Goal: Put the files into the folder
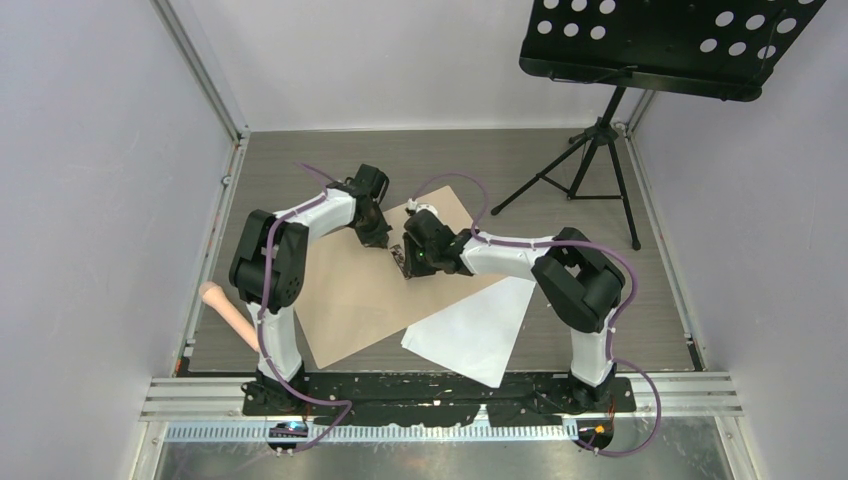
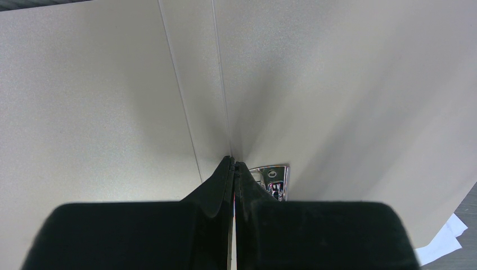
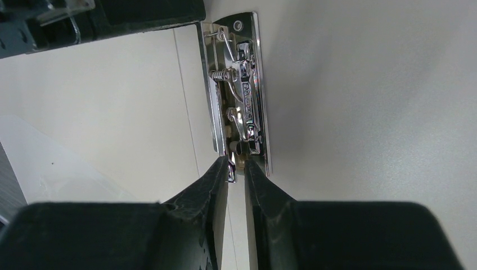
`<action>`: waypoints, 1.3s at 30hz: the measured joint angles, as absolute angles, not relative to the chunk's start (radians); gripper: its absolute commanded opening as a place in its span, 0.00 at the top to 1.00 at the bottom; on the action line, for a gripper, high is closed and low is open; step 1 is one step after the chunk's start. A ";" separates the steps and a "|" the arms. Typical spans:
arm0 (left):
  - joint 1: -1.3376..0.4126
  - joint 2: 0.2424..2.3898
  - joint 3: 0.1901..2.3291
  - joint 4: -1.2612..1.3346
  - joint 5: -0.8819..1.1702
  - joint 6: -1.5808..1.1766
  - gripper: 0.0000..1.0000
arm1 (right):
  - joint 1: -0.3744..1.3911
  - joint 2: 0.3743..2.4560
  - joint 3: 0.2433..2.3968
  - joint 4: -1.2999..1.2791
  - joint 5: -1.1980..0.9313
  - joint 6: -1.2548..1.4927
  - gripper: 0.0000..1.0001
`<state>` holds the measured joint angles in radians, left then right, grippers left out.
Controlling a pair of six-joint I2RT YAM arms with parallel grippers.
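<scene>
The tan folder (image 1: pixel 375 295) lies open on the table, with a chrome spring clip (image 3: pixel 239 95) fixed along its crease. The white files (image 1: pixel 470 335) lie at its near right edge, partly beside it, and show in the left wrist view (image 2: pixel 444 239). My left gripper (image 1: pixel 383 240) is shut, its tips (image 2: pixel 233 163) down on the crease next to the clip (image 2: pixel 273 180). My right gripper (image 1: pixel 408 262) is closed narrowly, tips (image 3: pixel 236 164) on either side of the clip's near end.
A black music stand (image 1: pixel 600 150) stands on its tripod at the back right, its perforated desk overhead. A pale pink handle-like object (image 1: pixel 225 310) lies at the left table edge. Walls enclose the table on three sides.
</scene>
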<state>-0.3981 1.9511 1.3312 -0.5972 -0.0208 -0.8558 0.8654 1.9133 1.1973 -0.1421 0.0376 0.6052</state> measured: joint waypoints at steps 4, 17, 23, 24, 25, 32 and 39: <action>-0.398 1.951 1.332 -0.598 -0.021 -0.856 0.99 | 0.867 1.913 1.195 -0.145 0.038 0.605 0.77; -0.398 1.952 1.334 -0.600 -0.021 -0.856 0.99 | 0.889 1.920 1.195 -0.160 0.060 0.604 0.85; -0.398 1.953 1.335 -0.602 -0.021 -0.856 0.99 | 0.891 1.920 1.198 -0.166 0.077 0.604 0.91; -0.398 1.953 1.336 -0.602 -0.021 -0.856 0.99 | 0.892 1.921 1.200 -0.168 0.079 0.605 0.91; -0.398 1.954 1.336 -0.603 -0.021 -0.855 0.99 | 0.893 1.924 1.203 -0.173 0.083 0.605 0.93; -0.398 1.955 1.339 -0.605 -0.021 -0.852 0.99 | 0.905 1.931 1.222 -0.204 0.128 0.629 0.94; -0.399 1.961 1.348 -0.613 -0.022 -0.848 0.98 | 0.914 1.931 1.221 -0.211 0.185 0.667 0.94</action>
<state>-0.3992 1.9610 1.3483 -0.6128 -0.0223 -0.8478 0.9138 1.9312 1.2213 -0.2111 0.1852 0.6674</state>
